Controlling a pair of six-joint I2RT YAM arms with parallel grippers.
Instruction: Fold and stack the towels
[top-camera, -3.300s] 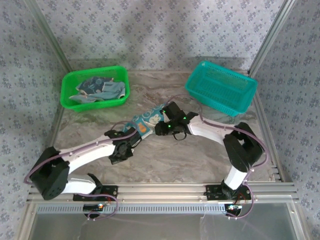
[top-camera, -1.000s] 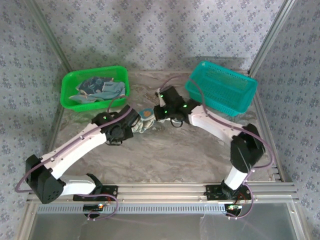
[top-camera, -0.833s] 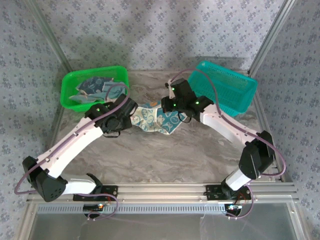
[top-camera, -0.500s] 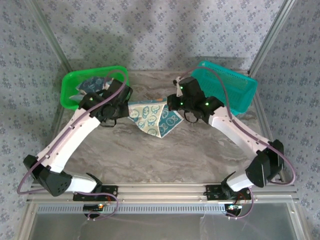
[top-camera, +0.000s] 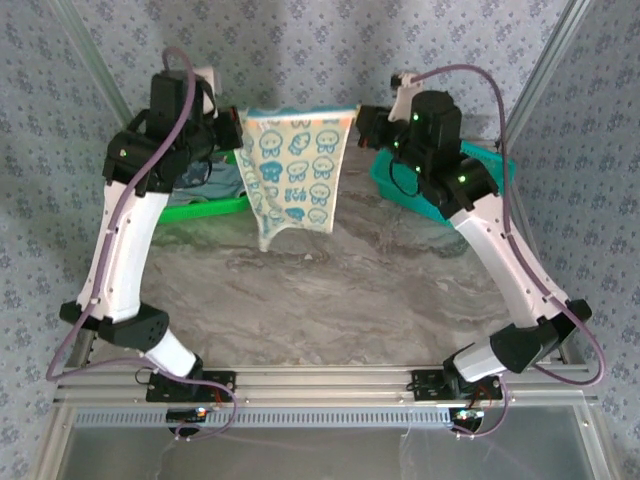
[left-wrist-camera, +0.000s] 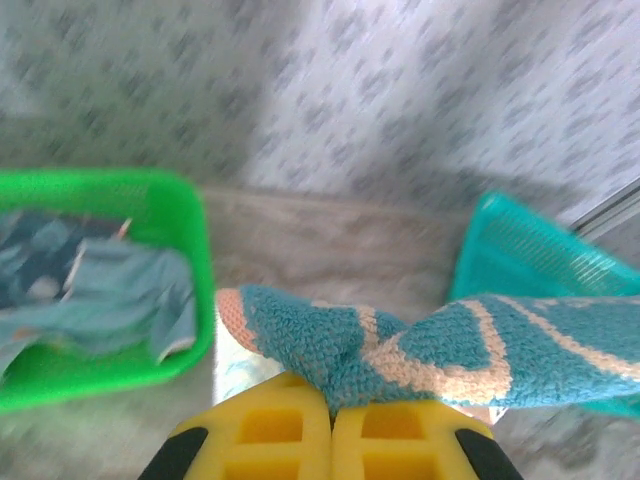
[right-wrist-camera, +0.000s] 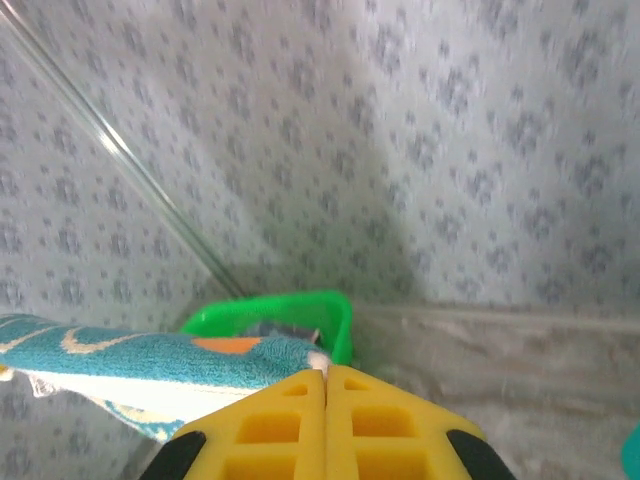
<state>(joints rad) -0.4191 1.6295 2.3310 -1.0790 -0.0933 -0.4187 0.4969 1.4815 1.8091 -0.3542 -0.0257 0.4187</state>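
towel (top-camera: 295, 175): hangs spread, far centre
left gripper (left-wrist-camera: 330, 402): closed on its left top corner
right gripper (right-wrist-camera: 326, 378): closed on right corner

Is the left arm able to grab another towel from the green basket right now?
Probably not yet: the left gripper is shut on a corner of the raised towel, which the right gripper also holds. The green basket below lies open; only that grip hinders.

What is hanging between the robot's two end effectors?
A towel printed with blue cartoon figures. The left end effector and the right end effector each pinch a top corner, so it hangs spread between them. The top external view shows this.
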